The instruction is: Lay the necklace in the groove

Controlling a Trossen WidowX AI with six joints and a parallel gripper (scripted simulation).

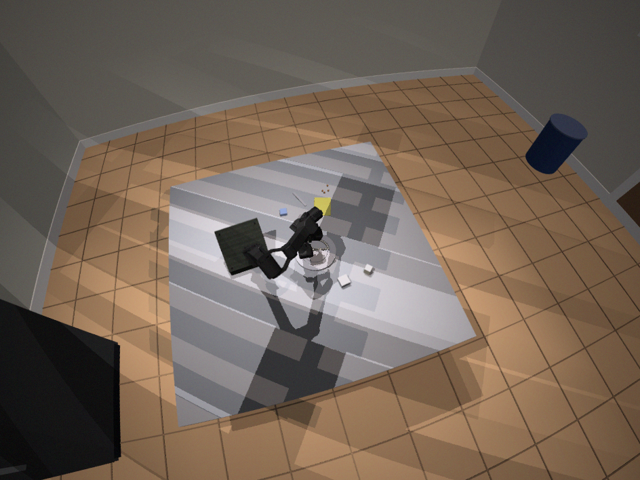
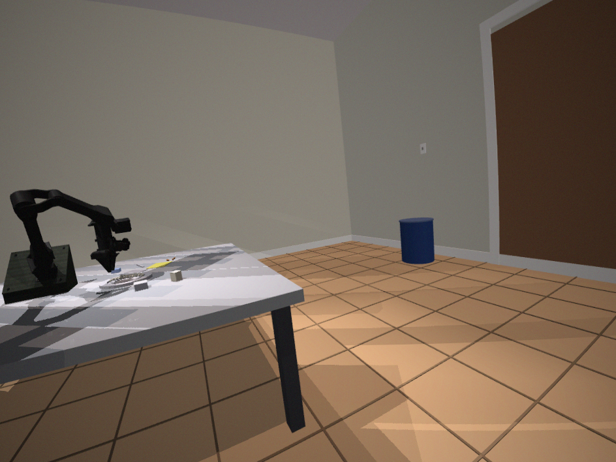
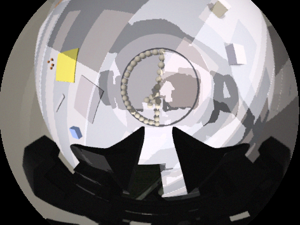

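The round bead board (image 1: 327, 257) (image 3: 140, 74) lies on the table, with a thin dark ring marking its groove. The pearl bead necklace (image 3: 129, 68) follows the left half of this ring in the wrist view, from top to bottom. Its other part cuts nearly straight across the board's middle, with several beads bunched below the centre. The right half of the ring has no beads. My gripper (image 3: 159, 129) (image 2: 110, 271) is partly open, with nothing between its fingers. Its tips are over the board's near side, just below the lowest beads in the wrist view.
A yellow square (image 1: 321, 204) (image 3: 67, 67) lies behind the board, with small orange beads (image 3: 51, 64) beyond it. A blue block (image 1: 283, 211) (image 3: 75, 132) and a thin rod (image 1: 299, 199) lie nearby. A white block (image 1: 344, 281) (image 2: 141, 286) and a beige block (image 1: 368, 269) (image 2: 175, 275) stand on the other side.
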